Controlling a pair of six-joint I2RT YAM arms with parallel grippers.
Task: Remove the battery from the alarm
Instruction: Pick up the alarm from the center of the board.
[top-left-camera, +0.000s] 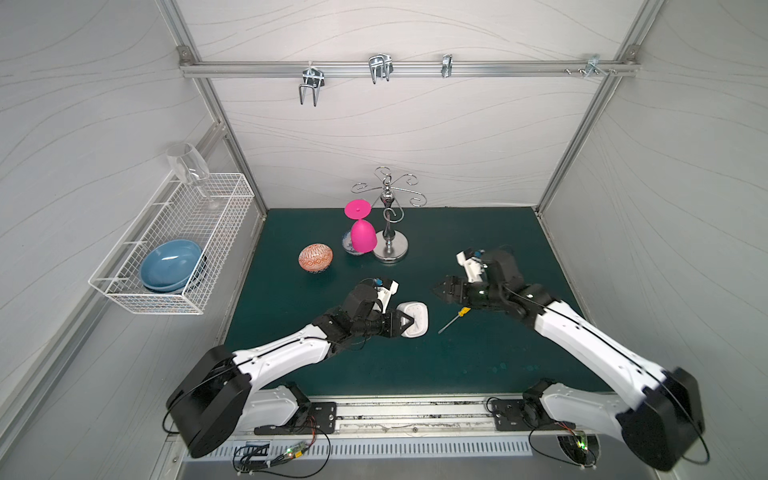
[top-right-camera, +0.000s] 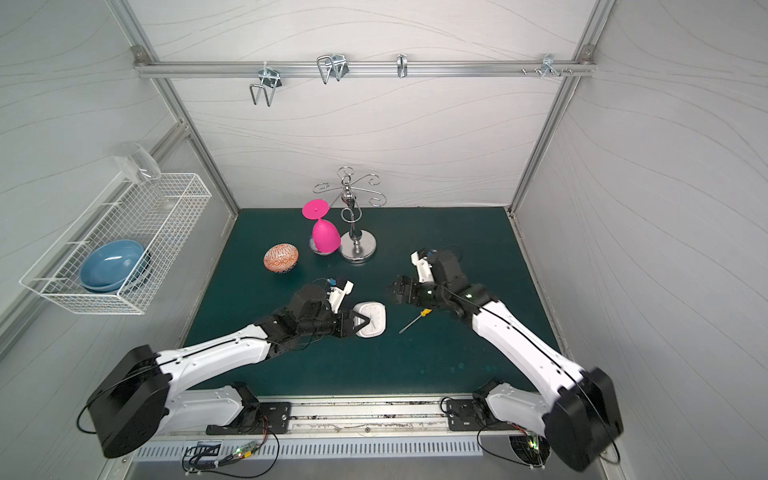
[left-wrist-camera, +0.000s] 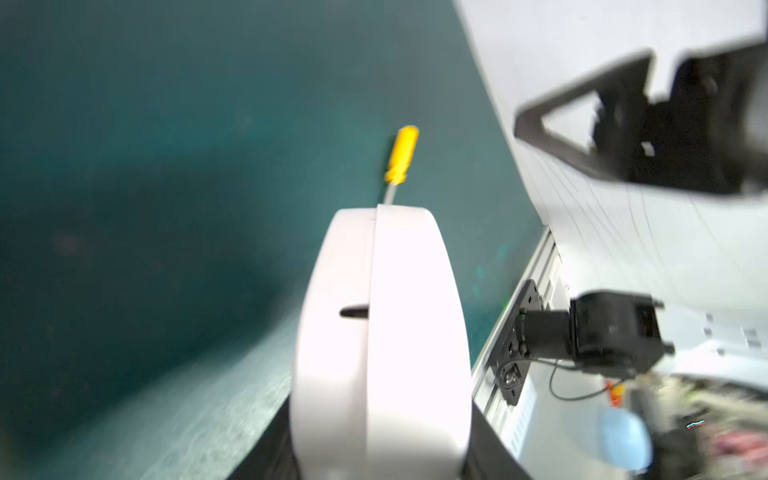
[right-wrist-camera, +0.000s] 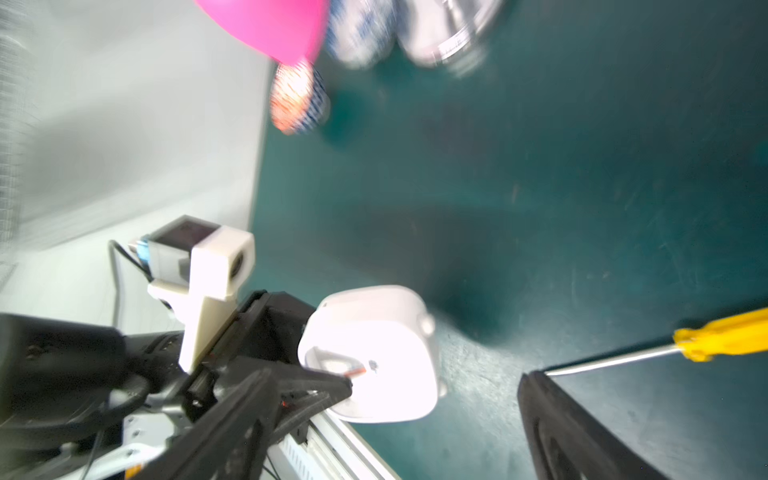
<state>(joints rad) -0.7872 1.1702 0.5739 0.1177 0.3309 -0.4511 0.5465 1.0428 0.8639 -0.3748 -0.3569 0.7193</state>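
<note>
The alarm is a white rounded-square clock held over the middle of the green mat. My left gripper is shut on it, its dark jaws pressing both flat sides in the left wrist view, where the alarm shows edge-on. My right gripper hovers just right of the alarm, open with nothing between its fingers. The right wrist view shows the alarm with a small orange mark on its back. The battery shows partly in the recess there, the orange mark being its end.
A yellow-handled screwdriver lies on the mat just under the right gripper. Behind stand a patterned orange bowl, an upturned pink glass and a metal stand. A wire basket with blue bowls hangs on the left wall.
</note>
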